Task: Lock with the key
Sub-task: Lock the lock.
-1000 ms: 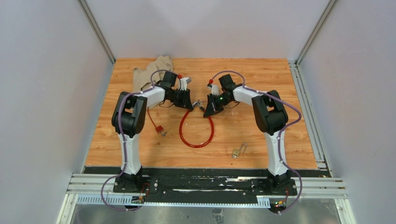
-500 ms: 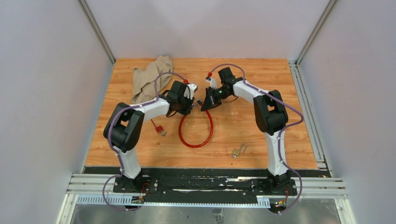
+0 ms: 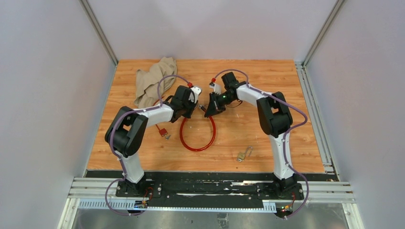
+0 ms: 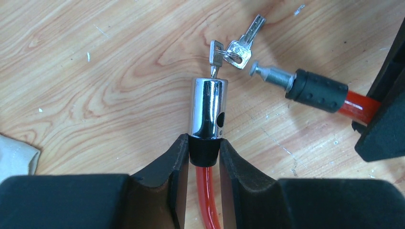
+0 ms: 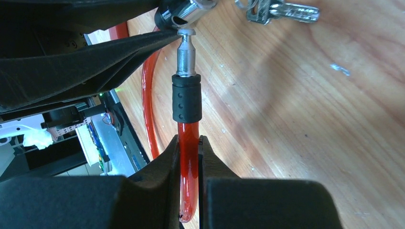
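The desk [image 3: 267, 138] has a light wood-grain top marked with a few small white flecks and scratches. A crumpled beige cloth [image 3: 152, 81] lies near its far left corner. The red cable loop [image 3: 196, 145] rests its near curve on the middle. Just left of it lies a short red cord with its red tag [image 3: 162, 130]. A small brass padlock [image 3: 243, 154] sits toward the front right.

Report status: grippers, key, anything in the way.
Left gripper shut on lock barrel's collar; right gripper shut on red cable behind pin. Key sticks from barrel's end, second key hanging off it. Pin outside barrel, nothing between.
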Robot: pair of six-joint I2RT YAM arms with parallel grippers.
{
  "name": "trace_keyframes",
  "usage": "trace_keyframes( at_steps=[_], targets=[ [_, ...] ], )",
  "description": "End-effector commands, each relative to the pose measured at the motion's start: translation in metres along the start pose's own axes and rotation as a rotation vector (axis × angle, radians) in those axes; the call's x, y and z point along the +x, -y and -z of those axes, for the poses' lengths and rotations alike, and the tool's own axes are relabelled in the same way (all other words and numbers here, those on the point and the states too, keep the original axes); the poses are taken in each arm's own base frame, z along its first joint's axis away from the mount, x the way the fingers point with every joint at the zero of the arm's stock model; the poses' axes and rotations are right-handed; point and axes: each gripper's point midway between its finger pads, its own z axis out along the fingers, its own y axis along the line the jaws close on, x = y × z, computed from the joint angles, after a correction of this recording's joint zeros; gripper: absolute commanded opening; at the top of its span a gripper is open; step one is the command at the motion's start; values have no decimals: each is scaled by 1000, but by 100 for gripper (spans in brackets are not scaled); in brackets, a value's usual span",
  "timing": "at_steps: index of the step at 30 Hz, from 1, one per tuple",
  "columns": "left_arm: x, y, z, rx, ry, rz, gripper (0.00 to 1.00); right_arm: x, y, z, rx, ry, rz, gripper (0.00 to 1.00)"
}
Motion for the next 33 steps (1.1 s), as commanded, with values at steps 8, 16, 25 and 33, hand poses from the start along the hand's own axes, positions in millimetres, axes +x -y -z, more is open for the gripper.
trace_keyframes(
  at_steps=[8,16,25,33],
  targets=[
    [-30,-3,7,-23,132,-8,0,23,-18,-26,-78,-93,-20,1],
    [-28,0,5,-12,135,-3,0,20,-15,-35,-63,-105,-30,1],
    [-28,2,4,-6,138,-7,0,15,-17,-38,-78,-107,-29,1],
    [-23,3,1,0,125,-4,0,18,-24,-36,-99,-108,-12,1]
  ],
)
